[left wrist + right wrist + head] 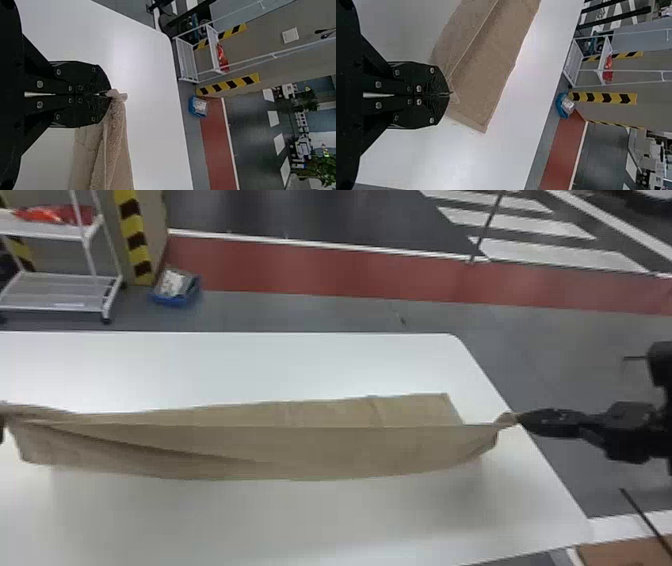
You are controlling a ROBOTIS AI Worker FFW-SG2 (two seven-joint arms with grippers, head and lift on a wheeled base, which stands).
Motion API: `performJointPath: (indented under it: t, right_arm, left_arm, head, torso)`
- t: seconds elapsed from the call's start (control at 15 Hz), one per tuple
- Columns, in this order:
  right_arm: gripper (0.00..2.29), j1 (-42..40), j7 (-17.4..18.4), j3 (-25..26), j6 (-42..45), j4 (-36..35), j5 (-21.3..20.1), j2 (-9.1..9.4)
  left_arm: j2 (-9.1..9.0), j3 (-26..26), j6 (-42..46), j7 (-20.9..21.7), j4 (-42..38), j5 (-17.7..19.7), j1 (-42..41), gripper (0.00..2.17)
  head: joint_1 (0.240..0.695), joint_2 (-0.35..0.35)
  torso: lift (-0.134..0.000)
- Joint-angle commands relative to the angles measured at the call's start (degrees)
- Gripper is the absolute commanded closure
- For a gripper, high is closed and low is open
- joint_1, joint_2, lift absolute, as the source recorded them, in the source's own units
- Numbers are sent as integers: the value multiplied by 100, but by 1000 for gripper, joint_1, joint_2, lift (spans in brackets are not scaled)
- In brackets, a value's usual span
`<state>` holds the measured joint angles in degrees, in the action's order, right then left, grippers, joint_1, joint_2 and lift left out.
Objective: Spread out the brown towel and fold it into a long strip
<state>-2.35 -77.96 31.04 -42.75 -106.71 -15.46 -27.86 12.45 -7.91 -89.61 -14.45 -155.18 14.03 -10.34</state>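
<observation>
Left pincer [1, 430], towel nub [120, 95] past fingertips, wrist view

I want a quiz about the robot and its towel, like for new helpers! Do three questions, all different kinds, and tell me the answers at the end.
1. True or false: the left gripper is pinching one end of the towel.

2. Pick one. In the head view, where does the right gripper hold the towel?
A) in the middle
B) at its right end
C) at its left end

3. Fill in the colour: past the table, the small bin on the floor is ____.

Key: 1 true; 2 B; 3 blue.
</observation>
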Motion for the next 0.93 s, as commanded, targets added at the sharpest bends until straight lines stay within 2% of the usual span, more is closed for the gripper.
performJointPath:
  t: [0.0, 0.2, 0.27, 0.4, 0.6, 0.87]
  right_arm:
    - [1295, 367, -36, -169, -11, 317, -89, 0]
    - [1291, 833, -36, -423, 77, 862, -141, -9]
    - [1291, 1008, -36, -503, 112, 1047, -177, -9]
    - [1291, 1474, 185, -749, 218, 1521, -300, -9]
    - [1291, 2028, 571, -1004, 411, 2286, -370, -9]
    - [1291, 2327, 835, -1390, 798, 3103, -440, 9]
  left_arm:
    - [30, 167, -42, 109, 479, -304, 225, 1825]
    - [21, 782, -42, 584, 1253, -1455, 612, 1825]
    - [3, 862, -42, 663, 1473, -1534, 762, 1825]
    - [12, 1099, -42, 760, 1956, -1631, 1113, 1825]
    - [-23, 1424, -42, 1014, 2606, -2150, 1561, 1825]
    - [-23, 1565, -42, 1032, 3134, -2238, 1693, 1825]
  head:
    - [695, -197]
    - [695, -174]
    - [695, -171]
    - [695, -160]
    - [695, -165]
    - [695, -159]
  torso:
    - [-125]
    - [-125]
    - [-125]
    - [-125]
    - [-125]
    - [-125]
